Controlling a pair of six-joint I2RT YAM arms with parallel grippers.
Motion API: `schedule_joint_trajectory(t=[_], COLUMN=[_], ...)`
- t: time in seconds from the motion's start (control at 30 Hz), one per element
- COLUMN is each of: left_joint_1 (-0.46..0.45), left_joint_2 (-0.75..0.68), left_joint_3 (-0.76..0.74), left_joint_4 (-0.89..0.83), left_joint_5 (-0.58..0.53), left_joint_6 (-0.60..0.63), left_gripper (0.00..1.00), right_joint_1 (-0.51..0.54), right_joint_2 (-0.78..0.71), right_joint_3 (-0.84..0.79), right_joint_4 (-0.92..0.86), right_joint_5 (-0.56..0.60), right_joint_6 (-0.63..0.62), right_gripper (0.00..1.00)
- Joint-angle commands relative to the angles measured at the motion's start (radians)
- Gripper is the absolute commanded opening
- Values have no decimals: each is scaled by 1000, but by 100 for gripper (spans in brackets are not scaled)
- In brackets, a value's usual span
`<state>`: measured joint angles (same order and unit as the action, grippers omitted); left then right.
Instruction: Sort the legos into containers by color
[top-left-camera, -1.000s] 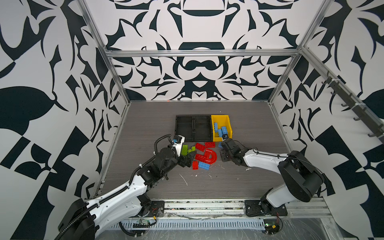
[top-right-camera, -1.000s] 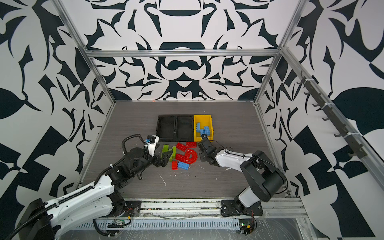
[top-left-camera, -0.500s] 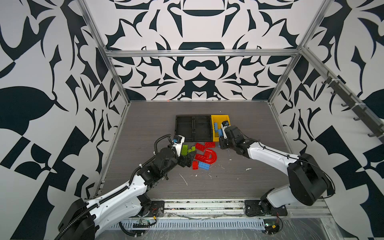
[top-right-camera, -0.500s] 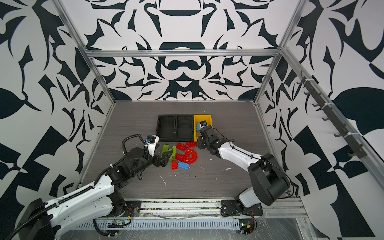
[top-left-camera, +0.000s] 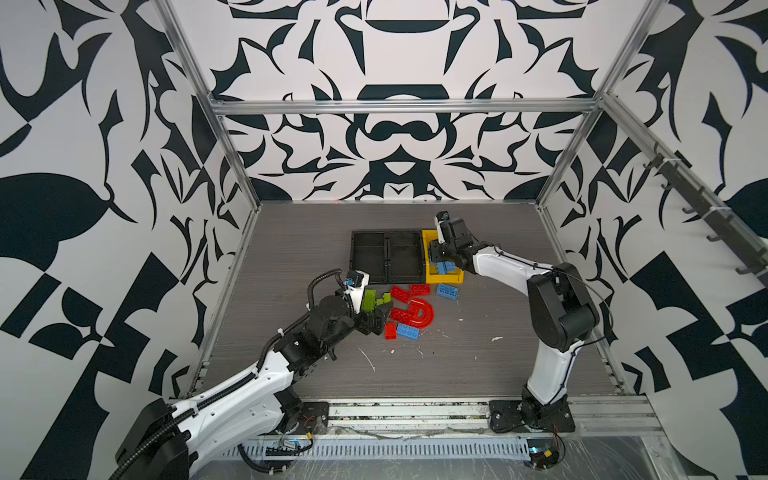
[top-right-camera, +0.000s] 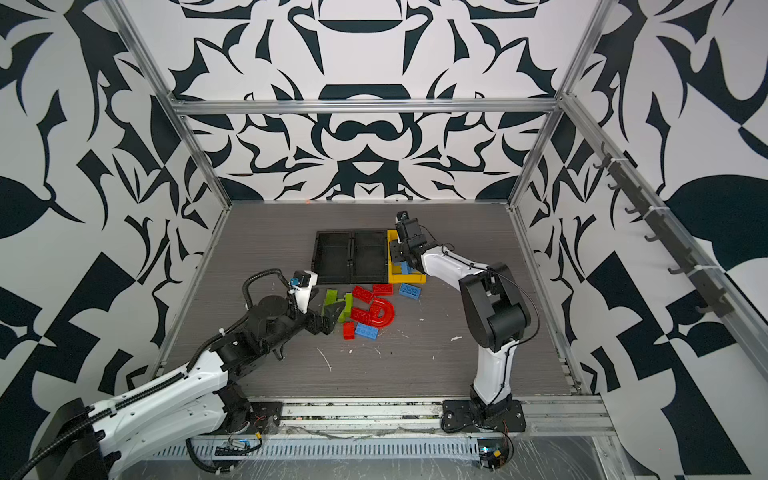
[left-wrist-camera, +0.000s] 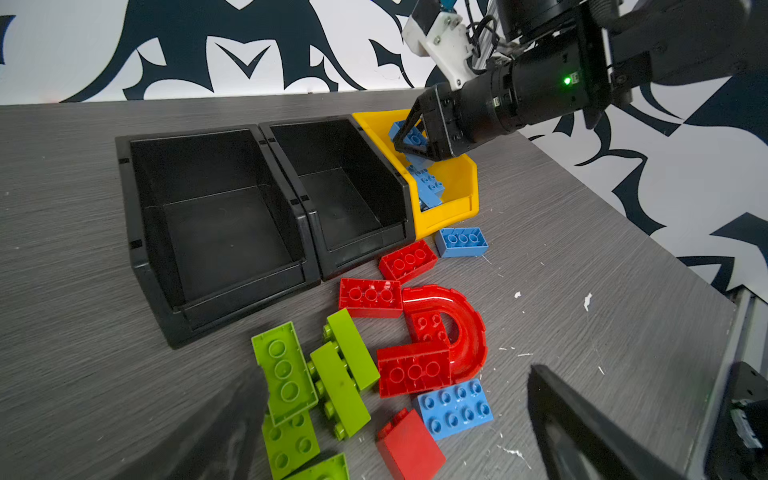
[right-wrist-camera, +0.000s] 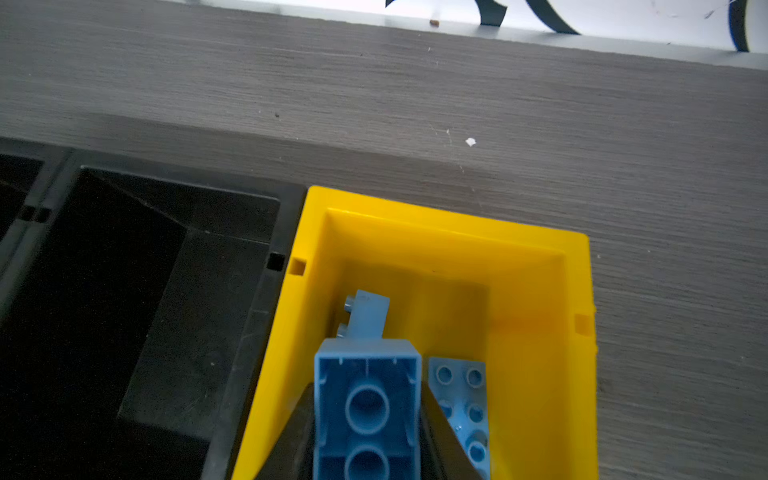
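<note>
Right gripper (right-wrist-camera: 368, 440) clamps a blue brick (right-wrist-camera: 368, 374) over the yellow bin (right-wrist-camera: 540, 332), right of the black bins (left-wrist-camera: 216, 232); release should come low, inside the walls. Left gripper (left-wrist-camera: 397, 374), spread wide, hovers over the green bricks (left-wrist-camera: 286, 370), its fingers blurred and cropped; the bin floor under the held brick is hidden.

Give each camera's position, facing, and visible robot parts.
Both top views: high at the front, looking down at the table; both arms, left hand, right hand visible.
Left wrist: low on the left arm, facing black bins, yellow bin; own fingers, right hand.
Right wrist: above the yellow bin, looking down; own fingers gripping blue brick.
Shared: both wrist views show that brick.
</note>
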<state>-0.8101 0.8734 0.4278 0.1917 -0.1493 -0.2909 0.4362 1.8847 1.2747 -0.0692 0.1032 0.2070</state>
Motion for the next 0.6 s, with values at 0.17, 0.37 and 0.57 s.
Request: schedule_joint_trajectory(t=[0.17, 0.37, 0.57], left_joint_1=[-1, -1, -1], left_joint_2=[-18, -7, -5], left_joint_3=[25, 31, 38], left_joint_4=[-3, -6, -13], left_joint_5=[-1, 9, 14], left_joint_6=[-3, -2, -2], left_gripper=[100, 100, 100], right_joint_1=[4, 5, 43], right_joint_2=[1, -106, -358], right_joint_3=[57, -7, -248], right_joint_4=[-42, -62, -16], right_joint_5=[25, 23, 46], right_joint_6=[1, 18, 85], right_gripper=[47, 65, 70])
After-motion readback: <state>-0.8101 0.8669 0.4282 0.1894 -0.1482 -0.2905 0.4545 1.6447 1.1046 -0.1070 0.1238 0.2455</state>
